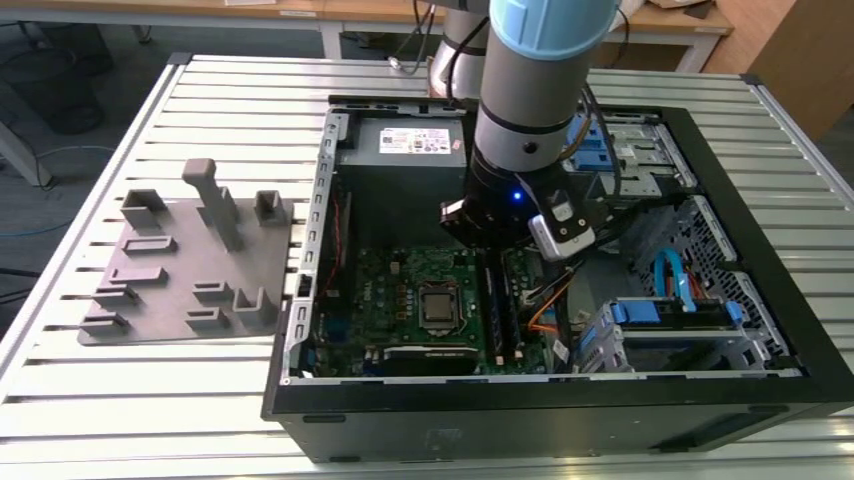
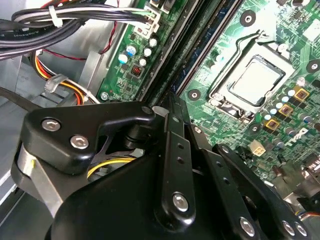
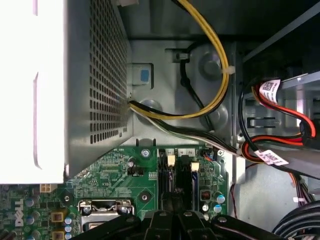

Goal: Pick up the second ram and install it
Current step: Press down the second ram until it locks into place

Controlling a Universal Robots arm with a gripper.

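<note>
1. The open computer case (image 1: 747,390) lies on the slatted counter (image 1: 80,400), filling the exterior view's centre and right.
2. The green motherboard (image 1: 400,290) sits in the lower left of the case.
3. The tool (image 1: 514,225) hangs directly over the memory slots (image 1: 501,310); its fingers are together.
4. The second ram (image 2: 200,60) stands in a slot in the second wrist view, just beyond the tool's tips.
5. White labels cannot be read.

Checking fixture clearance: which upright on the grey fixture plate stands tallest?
The narrow post towards the back of the grey fixture plate in the exterior view, between two lower blocks; it rises well above every other upright.
</note>
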